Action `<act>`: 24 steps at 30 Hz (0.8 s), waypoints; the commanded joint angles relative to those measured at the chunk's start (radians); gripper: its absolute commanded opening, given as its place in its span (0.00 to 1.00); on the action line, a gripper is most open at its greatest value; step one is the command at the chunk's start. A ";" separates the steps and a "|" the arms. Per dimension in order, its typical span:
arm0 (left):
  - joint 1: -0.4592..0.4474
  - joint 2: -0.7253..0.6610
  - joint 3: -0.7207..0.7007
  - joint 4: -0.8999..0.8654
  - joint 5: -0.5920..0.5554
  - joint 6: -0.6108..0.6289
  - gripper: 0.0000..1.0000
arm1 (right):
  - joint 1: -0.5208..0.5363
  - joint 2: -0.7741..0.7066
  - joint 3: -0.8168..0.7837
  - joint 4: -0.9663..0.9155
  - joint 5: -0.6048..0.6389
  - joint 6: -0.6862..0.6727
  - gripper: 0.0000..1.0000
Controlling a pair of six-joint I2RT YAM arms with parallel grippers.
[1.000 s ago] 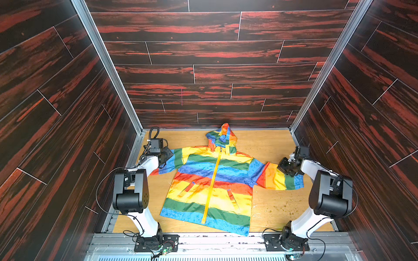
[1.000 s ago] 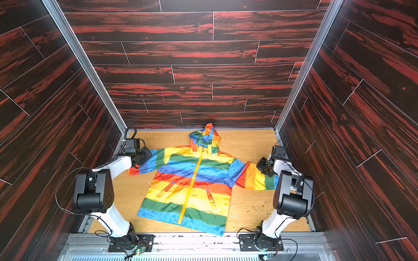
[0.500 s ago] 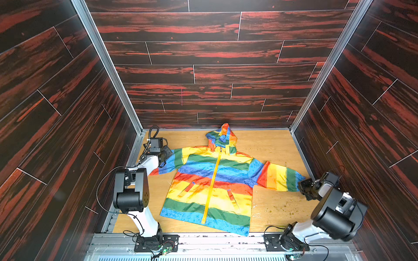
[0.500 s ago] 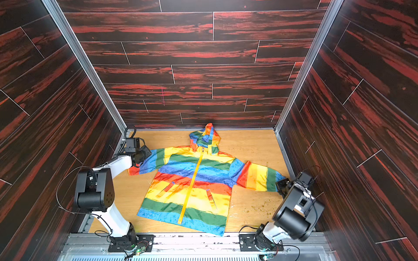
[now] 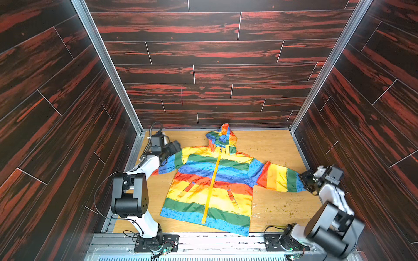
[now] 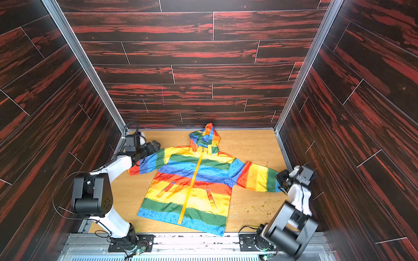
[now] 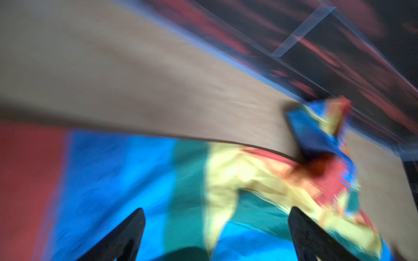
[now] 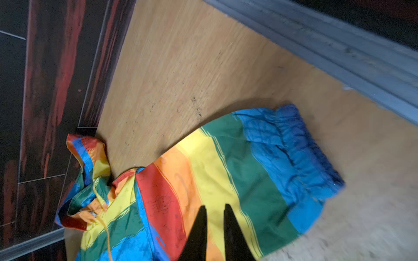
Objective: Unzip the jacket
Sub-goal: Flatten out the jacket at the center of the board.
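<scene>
The rainbow-striped jacket [image 5: 228, 178] [image 6: 210, 176] lies flat on the wooden floor, front up, hood towards the back wall and both sleeves spread. Its yellow zipper [image 5: 213, 180] runs closed from collar to hem. My left gripper [image 5: 174, 146] [image 6: 153, 145] hovers over the left sleeve [image 7: 135, 180]; in the blurred left wrist view it [image 7: 216, 209] stands wide open with nothing gripped. My right gripper [image 5: 305, 180] [image 6: 280, 180] is at the right sleeve's blue cuff [image 8: 294, 146]. In the right wrist view it [image 8: 215, 206] shows a narrow gap with nothing in it.
Dark red wood-patterned walls [image 5: 203, 67] close in the floor on three sides, with metal rails [image 5: 298, 144] along their feet. Small crumbs [image 5: 282, 208] dot the floor at the front right. Both arm bases sit on the front metal rail [image 5: 226, 244].
The right gripper drew the right sleeve's cuff outwards to the right, stretching the sleeve flat. The left gripper opened wide over the left sleeve.
</scene>
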 commanded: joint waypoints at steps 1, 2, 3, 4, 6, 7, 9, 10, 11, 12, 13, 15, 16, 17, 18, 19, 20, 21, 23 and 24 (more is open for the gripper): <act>-0.054 0.005 0.005 0.203 0.209 0.144 1.00 | 0.010 0.102 0.036 -0.031 -0.045 -0.039 0.21; -0.053 0.031 0.027 0.222 0.299 0.159 1.00 | 0.014 0.116 0.032 -0.030 -0.015 -0.034 0.24; -0.056 0.042 0.044 0.230 0.353 0.193 1.00 | 0.019 0.130 0.030 -0.035 0.010 -0.031 0.25; -0.062 0.077 0.061 0.234 0.367 0.224 1.00 | 0.022 0.154 0.027 -0.049 0.053 -0.027 0.25; -0.072 0.116 0.125 0.180 0.419 0.314 1.00 | 0.022 0.192 0.012 -0.056 0.084 -0.018 0.26; -0.077 0.136 0.178 0.097 0.470 0.393 1.00 | 0.022 0.201 -0.007 -0.043 0.097 -0.002 0.26; -0.090 0.166 0.273 -0.088 0.540 0.577 1.00 | 0.022 0.206 -0.043 -0.011 0.125 0.015 0.25; -0.102 0.177 0.325 -0.235 0.548 0.702 0.99 | 0.023 0.205 -0.054 -0.003 0.160 0.021 0.26; -0.112 0.189 0.369 -0.347 0.543 0.818 0.98 | 0.020 0.200 -0.064 0.004 0.196 0.027 0.26; -0.121 0.203 0.411 -0.439 0.535 0.899 0.96 | 0.012 0.193 -0.077 0.015 0.224 0.041 0.26; -0.123 0.219 0.447 -0.499 0.541 0.946 0.93 | -0.004 0.184 -0.092 0.030 0.232 0.059 0.26; -0.123 0.246 0.493 -0.566 0.567 0.997 0.86 | -0.044 0.154 -0.129 0.054 0.241 0.097 0.26; -0.123 0.262 0.516 -0.602 0.585 1.031 0.82 | -0.066 0.125 -0.155 0.062 0.262 0.112 0.25; -0.126 0.277 0.536 -0.629 0.599 1.059 0.81 | -0.084 0.093 -0.179 0.072 0.281 0.123 0.25; -0.129 0.294 0.556 -0.667 0.603 1.083 0.80 | -0.103 0.053 -0.206 0.076 0.308 0.129 0.24; -0.135 0.311 0.579 -0.701 0.600 1.115 0.80 | -0.116 0.009 -0.228 0.072 0.338 0.132 0.24; -0.143 0.327 0.599 -0.729 0.594 1.142 0.80 | -0.120 -0.030 -0.243 0.068 0.368 0.129 0.24; -0.152 0.345 0.624 -0.759 0.582 1.169 0.79 | -0.120 -0.075 -0.261 0.056 0.391 0.127 0.23; -0.166 0.383 0.672 -0.808 0.564 1.214 0.79 | -0.117 -0.171 -0.291 0.042 0.409 0.138 0.20; -0.175 0.404 0.702 -0.849 0.562 1.245 0.79 | -0.112 -0.226 -0.309 0.046 0.396 0.143 0.19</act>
